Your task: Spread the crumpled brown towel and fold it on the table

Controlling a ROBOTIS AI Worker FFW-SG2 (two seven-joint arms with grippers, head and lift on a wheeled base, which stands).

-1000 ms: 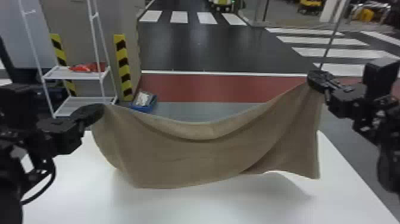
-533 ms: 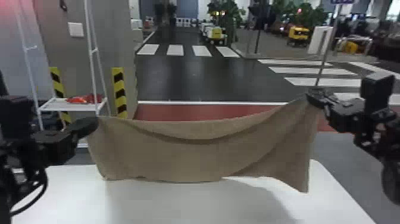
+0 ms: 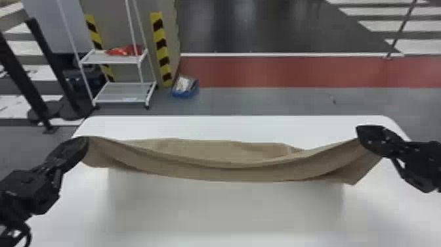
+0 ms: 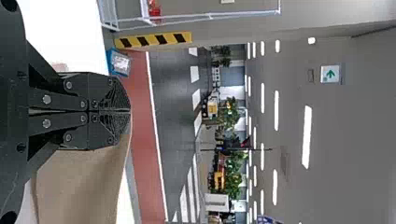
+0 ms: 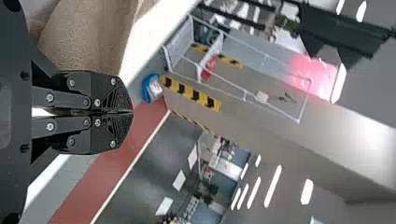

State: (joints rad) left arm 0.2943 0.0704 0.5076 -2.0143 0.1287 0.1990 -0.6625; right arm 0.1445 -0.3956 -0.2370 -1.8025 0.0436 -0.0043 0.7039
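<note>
Slackly, brown towel (image 3: pixel 213 173) being held.
Ends are being pinched by left gripper (image 3: pixel 85 142) and right gripper (image 3: pixel 360 132), both closed.

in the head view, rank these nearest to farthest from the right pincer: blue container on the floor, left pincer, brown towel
1. brown towel: nearest, one end gripped in the right pincer
2. left pincer: across on the left, at the towel's other end
3. blue container: farthest, on the floor past the table's far edge, left of centre
</note>
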